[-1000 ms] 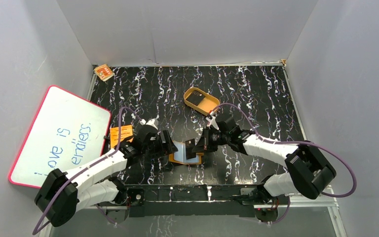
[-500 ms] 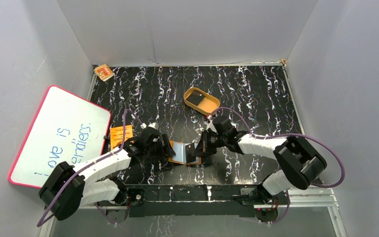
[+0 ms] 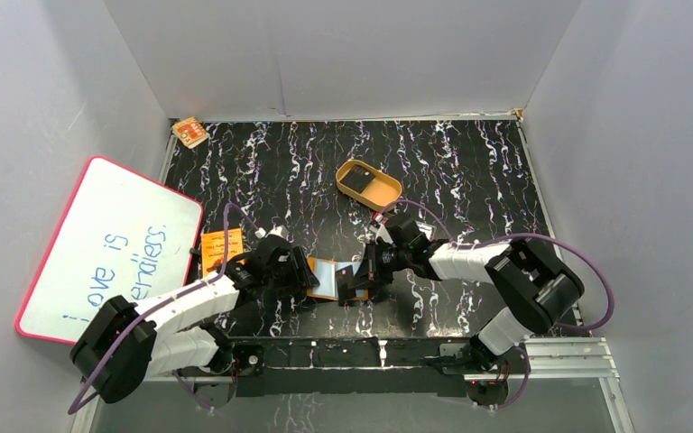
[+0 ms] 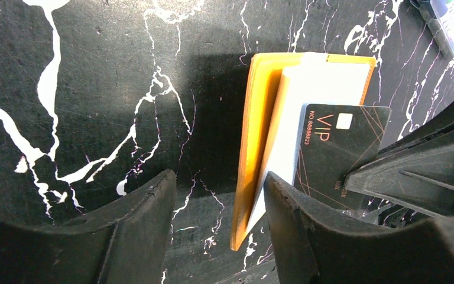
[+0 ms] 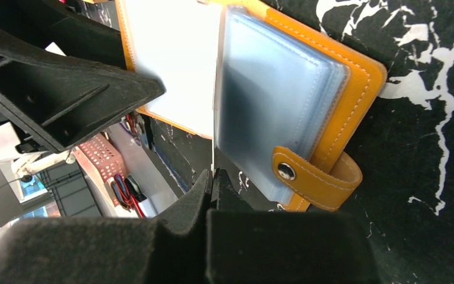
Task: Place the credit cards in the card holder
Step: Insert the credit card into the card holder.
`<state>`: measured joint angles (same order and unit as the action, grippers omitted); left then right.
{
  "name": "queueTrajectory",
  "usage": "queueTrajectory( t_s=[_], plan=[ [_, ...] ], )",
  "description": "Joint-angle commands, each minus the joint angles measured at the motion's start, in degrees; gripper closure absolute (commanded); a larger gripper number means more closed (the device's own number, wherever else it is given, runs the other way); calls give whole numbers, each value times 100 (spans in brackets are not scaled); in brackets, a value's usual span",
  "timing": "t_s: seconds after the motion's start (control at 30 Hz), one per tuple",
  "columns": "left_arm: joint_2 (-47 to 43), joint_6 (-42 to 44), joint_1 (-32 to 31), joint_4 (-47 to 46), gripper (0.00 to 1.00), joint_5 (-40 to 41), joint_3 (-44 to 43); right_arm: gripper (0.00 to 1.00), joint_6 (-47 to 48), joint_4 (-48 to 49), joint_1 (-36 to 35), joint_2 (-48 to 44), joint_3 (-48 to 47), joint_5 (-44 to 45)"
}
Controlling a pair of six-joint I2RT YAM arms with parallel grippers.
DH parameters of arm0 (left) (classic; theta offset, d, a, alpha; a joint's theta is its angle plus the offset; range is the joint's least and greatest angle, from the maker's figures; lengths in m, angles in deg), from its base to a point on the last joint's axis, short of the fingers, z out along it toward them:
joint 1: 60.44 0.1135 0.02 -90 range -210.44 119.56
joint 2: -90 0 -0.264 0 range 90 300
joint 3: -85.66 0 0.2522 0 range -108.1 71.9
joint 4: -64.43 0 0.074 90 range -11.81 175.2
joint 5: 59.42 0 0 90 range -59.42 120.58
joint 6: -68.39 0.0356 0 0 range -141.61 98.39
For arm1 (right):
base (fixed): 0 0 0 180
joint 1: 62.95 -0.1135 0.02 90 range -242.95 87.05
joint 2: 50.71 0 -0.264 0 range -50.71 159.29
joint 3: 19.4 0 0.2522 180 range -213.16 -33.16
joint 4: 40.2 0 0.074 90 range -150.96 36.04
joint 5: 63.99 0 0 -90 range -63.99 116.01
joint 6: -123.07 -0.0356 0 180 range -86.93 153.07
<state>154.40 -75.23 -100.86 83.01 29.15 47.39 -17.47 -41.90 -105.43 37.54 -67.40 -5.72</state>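
Note:
The orange card holder [image 3: 325,280] lies open on the black marbled table, pale blue inside [image 5: 272,89], with its snap tab [image 5: 310,177] at the right side. My right gripper [image 3: 364,273] is shut on a black credit card [image 4: 337,148] marked VIP, whose edge rests against the holder's inner leaves. My left gripper [image 4: 219,204] is open and straddles the holder's orange cover [image 4: 251,154]. Its right finger [image 4: 307,236] touches the inner leaf and its left finger [image 4: 136,225] stands apart. Another black credit card [image 3: 357,181] lies in the tan oval tray [image 3: 388,192].
A whiteboard [image 3: 113,248] leans at the left wall. An orange booklet [image 3: 221,244] lies by my left arm, and a small orange packet [image 3: 189,132] sits in the back left corner. A marker pack [image 4: 449,23] shows beyond the holder.
My left gripper's jaws have narrowed around the holder's cover. My right gripper has carried the black card down onto the open holder.

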Motion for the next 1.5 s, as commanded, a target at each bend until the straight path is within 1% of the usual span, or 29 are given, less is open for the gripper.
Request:
queueTrajectory(
  t_s=[0.0,0.13,0.2,0.5,0.6,0.83,0.97,1.17,1.3,1.47],
  plan=[
    [-59,8,-12,181,47,64,124,100,-39,308,-30,135,-156,-172],
    [-53,23,-18,238,51,64,131,100,-61,385,-24,267,-189,-222],
    [-43,34,-18,258,53,229,135,100,-61,400,-30,329,-222,-241],
    [65,131,-18,264,66,257,88,100,-61,491,-28,554,-345,-297],
    [113,169,-14,269,68,274,49,100,-74,530,-28,507,-347,-229],
    [223,267,-18,224,73,311,-13,100,113,391,-40,135,-403,22],
    [319,316,-15,153,75,275,-35,100,317,213,-66,169,-549,16],
    [387,324,-15,105,77,264,-50,100,340,160,-77,415,-682,-81],
    [430,316,-18,92,77,243,-40,100,292,-126,-76,505,-715,177],
    [459,315,-18,86,78,230,-27,100,264,-159,-77,520,-636,241]
  ],
)
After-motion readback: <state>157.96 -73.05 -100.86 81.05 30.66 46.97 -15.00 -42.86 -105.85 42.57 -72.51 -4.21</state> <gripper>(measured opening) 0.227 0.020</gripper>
